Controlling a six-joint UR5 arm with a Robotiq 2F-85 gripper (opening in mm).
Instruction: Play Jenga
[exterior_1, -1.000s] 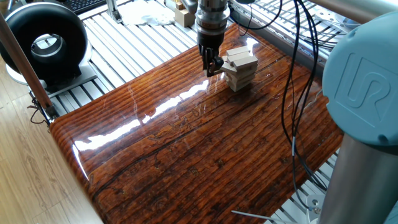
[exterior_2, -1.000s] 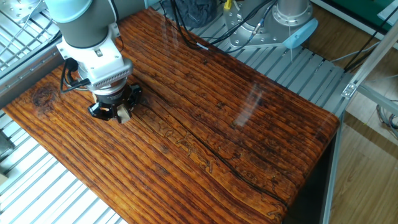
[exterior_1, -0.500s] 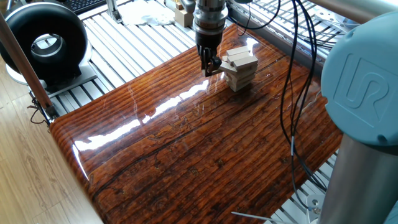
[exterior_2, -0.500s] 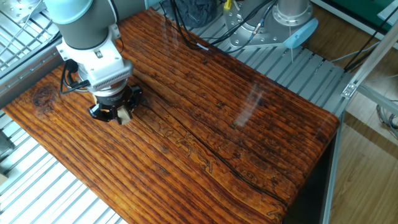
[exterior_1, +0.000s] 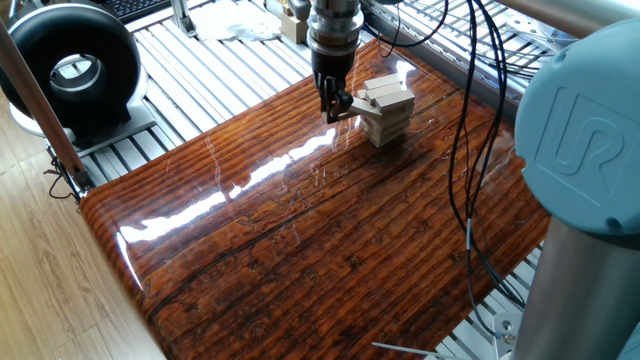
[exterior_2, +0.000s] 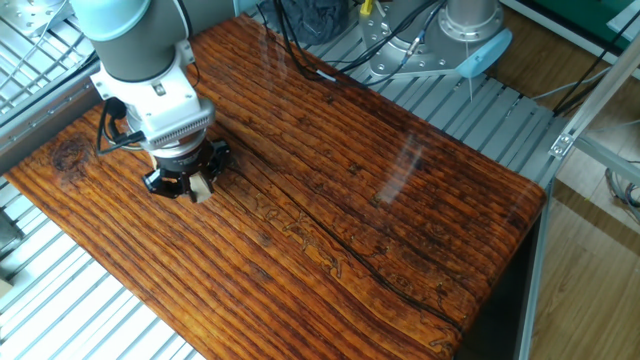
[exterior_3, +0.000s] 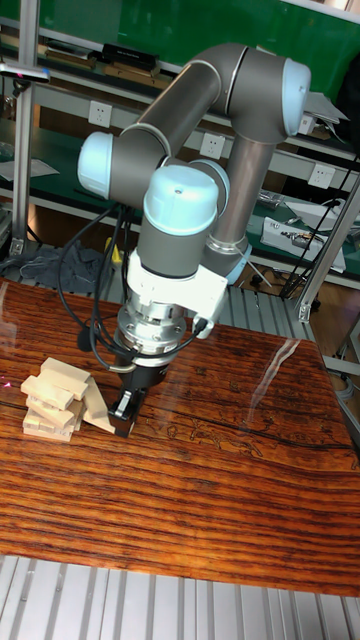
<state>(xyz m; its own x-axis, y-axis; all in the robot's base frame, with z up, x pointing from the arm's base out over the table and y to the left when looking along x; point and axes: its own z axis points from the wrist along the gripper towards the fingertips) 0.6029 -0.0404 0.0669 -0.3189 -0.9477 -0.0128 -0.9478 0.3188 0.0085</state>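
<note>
The Jenga tower (exterior_1: 386, 108) is a short stack of pale wooden blocks in crosswise layers at the far side of the glossy wooden table (exterior_1: 300, 240). My gripper (exterior_1: 339, 108) points down just left of it, fingers close together on one pale block. In the tall fixed view that block (exterior_3: 97, 408) slants between the tower (exterior_3: 52, 402) and my gripper (exterior_3: 124, 418). The other fixed view shows my gripper (exterior_2: 183, 186) from above with the block (exterior_2: 203, 188) sticking out beneath it; the arm hides the tower there.
A black round device (exterior_1: 70, 65) stands off the table's left end. Cables (exterior_1: 465, 150) hang over the table's right part. The arm's big blue-grey joint (exterior_1: 585, 150) fills the right foreground. Pale wooden pieces (exterior_1: 295, 22) lie beyond the table's far edge.
My gripper has shifted slightly left, away from the tower, with the block in it. The tower stands as before.
</note>
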